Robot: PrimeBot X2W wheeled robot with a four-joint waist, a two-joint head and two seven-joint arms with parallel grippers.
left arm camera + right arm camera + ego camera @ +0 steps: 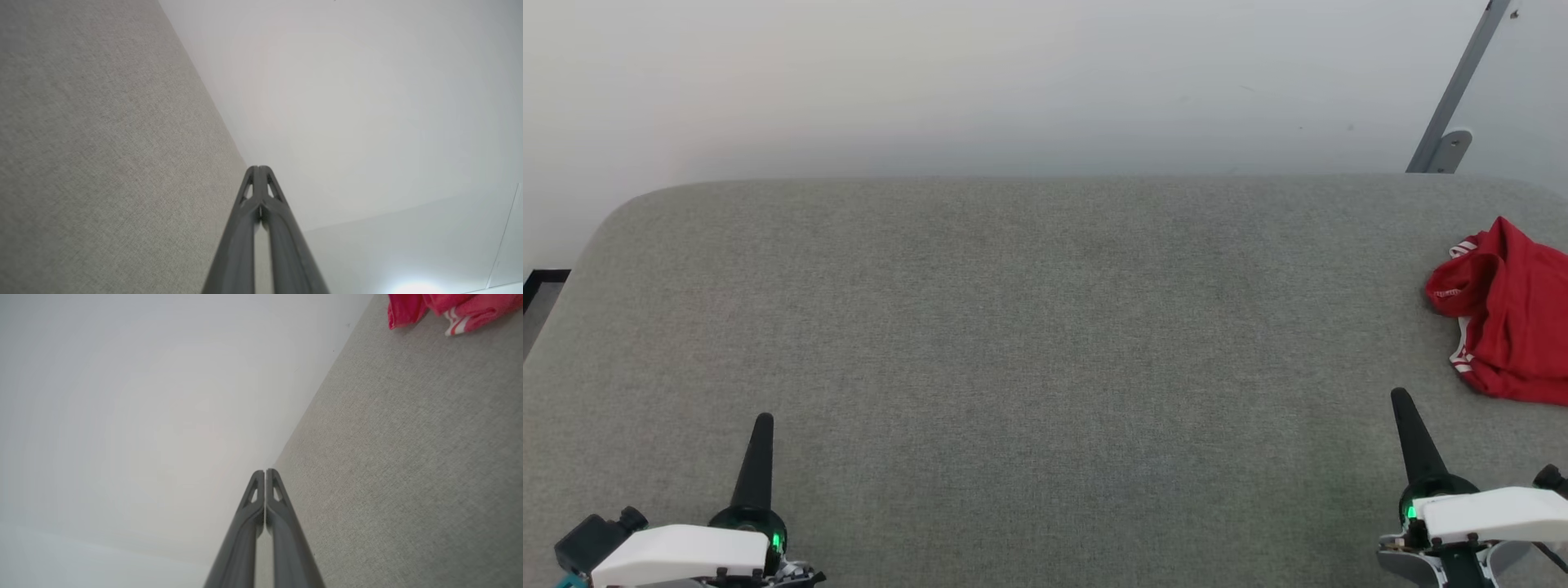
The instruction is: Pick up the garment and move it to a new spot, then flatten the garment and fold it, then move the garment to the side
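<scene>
- The left claw (762, 420) sits low over the grey padded surface (1013, 327) with its fingers pressed tight together and nothing between them, tips pointing away from the robot. From here the garment (1511, 327) is way off to the right, past the other claw.
- The right claw (1401, 397) is the same deal: pinched shut, holding nothing, tips pointing ahead with a slight lean.
- The garment is a rumpled red heap with bits of red-and-white striped trim poking out. It lies ahead of the right claw and a little to its right, near but apart from the fingertips. It runs off the head view's edge.
- Long axis: the part that shows stretches roughly along the way the right claw's fingers point. The rest is cut off, so that's not certain.
- The right arm looks clearly nearer. The left would have to reach across the whole pad.
- Stage is hard to call. A heap off at the side fits a shirt waiting to be picked up, or one set aside after a loose fold. It looks bunched rather than neat.
</scene>
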